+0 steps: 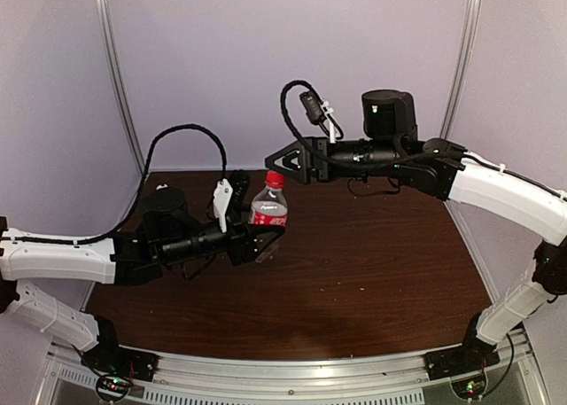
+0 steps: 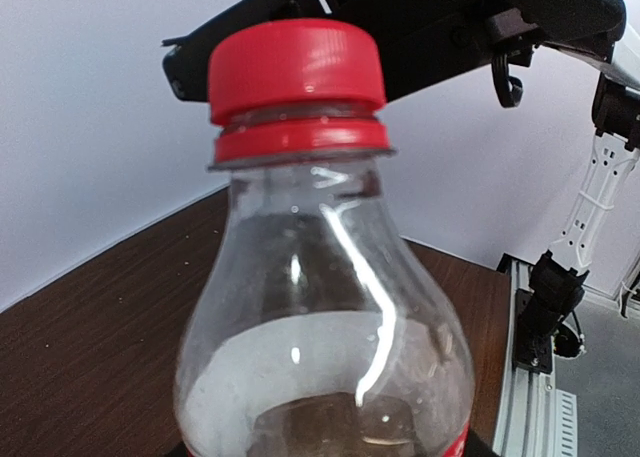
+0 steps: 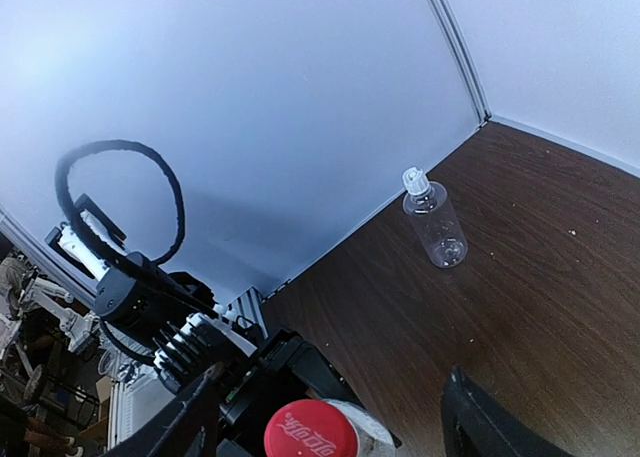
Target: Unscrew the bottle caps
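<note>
The dark wooden worktop fills the lower half of the overhead view, and the two arms meet over its upper left part. The left arm reaches in from the left edge. Its left pincer is closed partway round the lower body of the labelled bottle, which is held upright just left of centre. The bottle's base is well clear of the worktop. The right arm comes across from the right edge. The right pincer hangs just above the bottle's top with its jaws wide and holding nothing.

In the right wrist view its fingers flank the red cap at bottom centre, with a gap on each side. The plain bottle stands upright right of centre in that view, near the back wall and well apart from both pincers. Its white cap is on.

The step in hand looks like seating the right pincer on the red cap. It would go best with a straight descent along the bottle's axis, stopping when the pads are level with the cap's ribbed side and above the ring beneath it. The cap should stay centred so both fingers meet it together. The grip needs to be firm before any twist. The left pincer must stop the smooth bottle from spinning, though too hard a squeeze could buckle the thin plastic.
</note>
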Tool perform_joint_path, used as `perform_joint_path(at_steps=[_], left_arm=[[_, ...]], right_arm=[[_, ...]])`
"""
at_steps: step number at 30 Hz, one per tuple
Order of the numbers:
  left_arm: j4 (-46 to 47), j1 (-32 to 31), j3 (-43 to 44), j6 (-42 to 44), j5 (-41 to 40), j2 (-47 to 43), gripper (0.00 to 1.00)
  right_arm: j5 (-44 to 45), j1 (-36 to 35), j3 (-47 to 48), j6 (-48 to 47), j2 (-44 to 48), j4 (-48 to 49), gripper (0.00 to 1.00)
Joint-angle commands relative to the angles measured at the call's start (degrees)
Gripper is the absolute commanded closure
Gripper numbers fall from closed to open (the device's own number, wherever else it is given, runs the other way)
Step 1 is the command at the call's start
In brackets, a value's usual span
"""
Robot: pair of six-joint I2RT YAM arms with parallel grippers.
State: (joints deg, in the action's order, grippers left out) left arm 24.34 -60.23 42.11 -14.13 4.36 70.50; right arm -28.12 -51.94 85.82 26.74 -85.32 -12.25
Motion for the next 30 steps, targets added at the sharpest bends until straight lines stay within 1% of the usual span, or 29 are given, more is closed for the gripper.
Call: perform_joint_path(at_steps=[1, 6, 9, 12, 22, 26, 30], left_arm=[[0.7, -0.3, 2.3, 0.7, -2.3, 0.4, 0.67], [0.3, -0.3, 2.2, 0.8, -3.1, 0.3, 0.67], [0.0, -0.3, 2.2, 0.9, -3.4, 0.3, 0.67], [-0.2, -0.3, 2.1, 0.9, -3.5, 0.2, 0.67], [-0.5, -0.3, 2.0, 0.9, -3.5, -0.1, 0.67], [-0.5, -0.3, 1.9, 0.9, -3.5, -0.3, 0.67], [-0.5, -0.3, 1.7, 0.9, -3.5, -0.4, 0.67]], right_arm=[[1.8, -1.0, 2.2, 1.1, -1.8, -0.6, 0.25], [1.3, -1.4, 2.1, 1.0, -2.6, -0.2, 0.37], [0.9, -1.6, 2.1, 0.9, -2.8, -0.1, 0.46], [0.3, -1.7, 1.9, 1.1, -3.0, 0.2, 0.52], [-0.3, -2.2, 1.8, 1.0, -3.3, 0.5, 0.62], [-0.7, -2.3, 1.7, 0.8, -3.1, 0.8, 0.69], [-1.1, -2.3, 1.5, 0.4, -2.9, 0.9, 0.80]])
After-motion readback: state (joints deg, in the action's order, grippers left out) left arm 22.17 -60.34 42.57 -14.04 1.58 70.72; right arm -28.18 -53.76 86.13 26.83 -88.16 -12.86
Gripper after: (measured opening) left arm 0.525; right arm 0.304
